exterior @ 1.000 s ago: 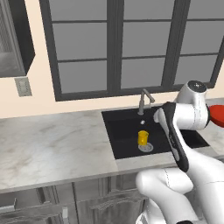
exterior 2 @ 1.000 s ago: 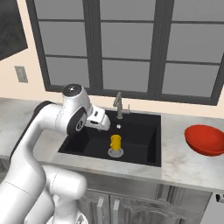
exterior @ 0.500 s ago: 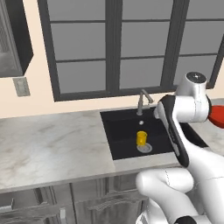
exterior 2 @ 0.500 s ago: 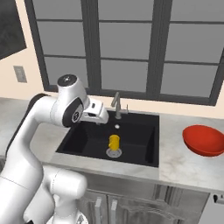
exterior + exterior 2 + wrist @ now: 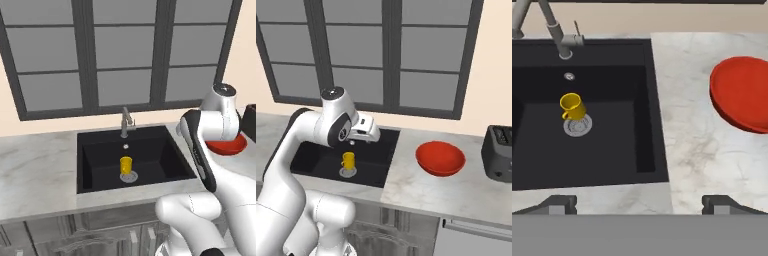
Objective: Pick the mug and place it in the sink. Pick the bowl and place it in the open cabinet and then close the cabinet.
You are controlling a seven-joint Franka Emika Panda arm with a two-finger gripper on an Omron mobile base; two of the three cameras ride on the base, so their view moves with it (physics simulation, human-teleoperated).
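The small yellow mug (image 5: 126, 164) (image 5: 348, 160) (image 5: 571, 106) stands upright by the drain inside the black sink (image 5: 160, 155) (image 5: 311, 155) (image 5: 612, 130). On the marble counter to the sink's right rests the red bowl (image 5: 440, 158) (image 5: 742, 95); in the left base view my arm covers part of the bowl (image 5: 229, 147). My gripper (image 5: 639, 205) (image 5: 370, 134) hovers high over the sink's right rim, between mug and bowl. It is open, its tips far apart, with nothing between them. The wall cabinet is out of view.
A grey faucet (image 5: 125, 121) (image 5: 557, 30) rises at the sink's back edge. A dark toaster (image 5: 499, 152) sits on the counter right of the bowl. Dark-framed windows run along the back wall. Bare marble counter (image 5: 697, 145) lies between sink and bowl.
The whole scene has slid left in both base views, so the base has moved right. The hand has swung from over the basin toward its right rim. The mug stays by the drain.
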